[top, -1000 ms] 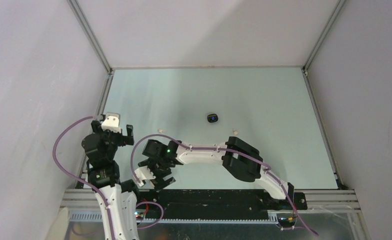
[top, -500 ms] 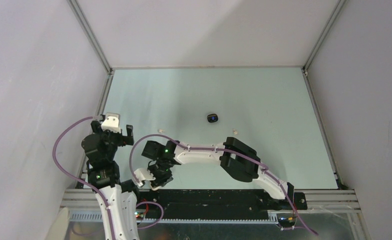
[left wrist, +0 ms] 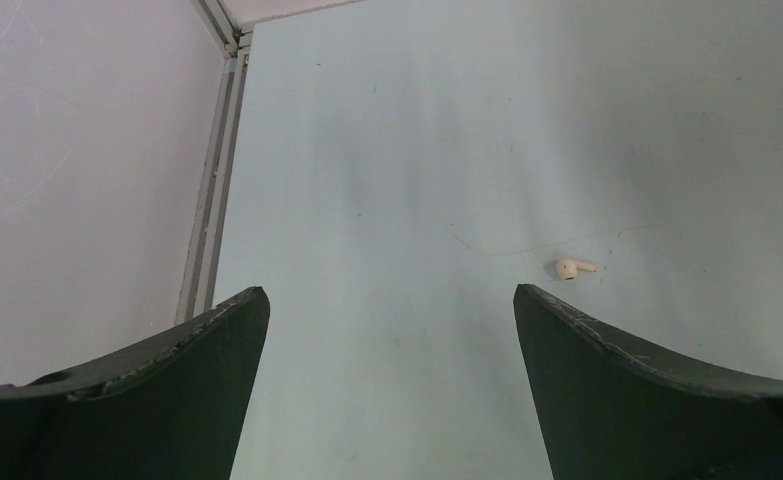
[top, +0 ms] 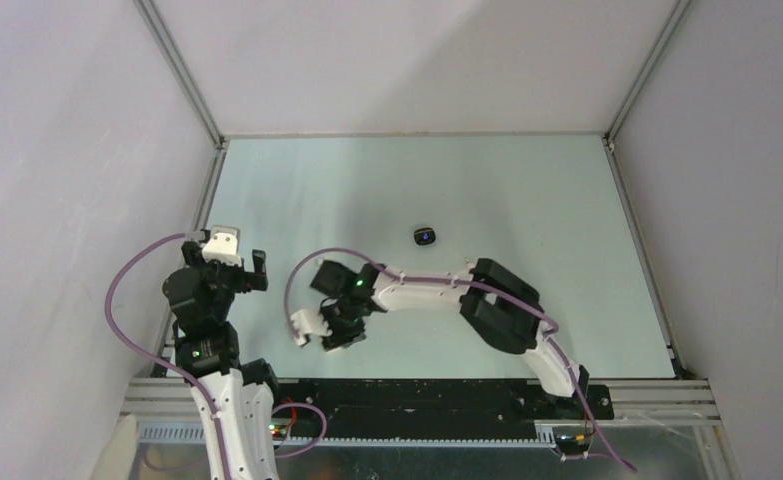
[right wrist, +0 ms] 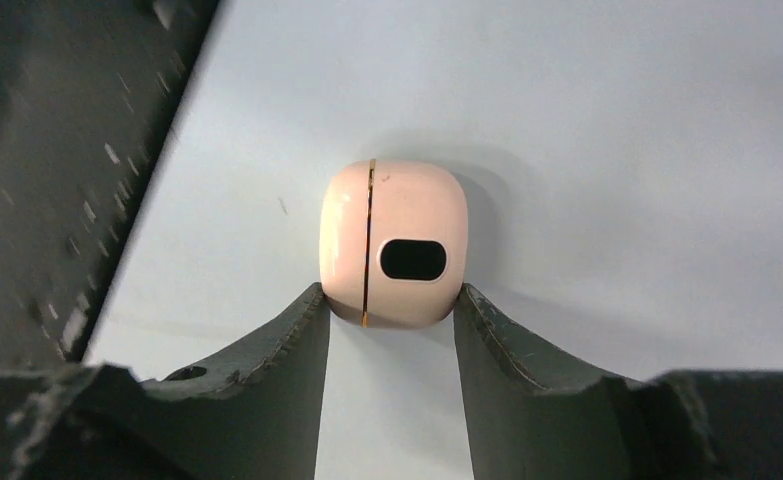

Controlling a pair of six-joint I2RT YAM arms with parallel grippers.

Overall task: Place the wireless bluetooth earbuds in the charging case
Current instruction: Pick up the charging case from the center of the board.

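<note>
Right gripper (right wrist: 389, 298) is clamped on the charging case (right wrist: 395, 222) at frame centre. Left gripper (left wrist: 387, 300) jaws stand apart, lower frame.

Right gripper (top: 337, 335) hangs well apart from a small black object (top: 426, 237).

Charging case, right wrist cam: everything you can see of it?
The charging case is a rounded pebble of glossy pinkish-beige plastic, with a thin gold seam left of centre and a dark oval recess on its face. It looks shut. The fingertips of the right gripper pinch its near end from both sides. Whether it rests on the table or is lifted, I cannot tell.
</note>
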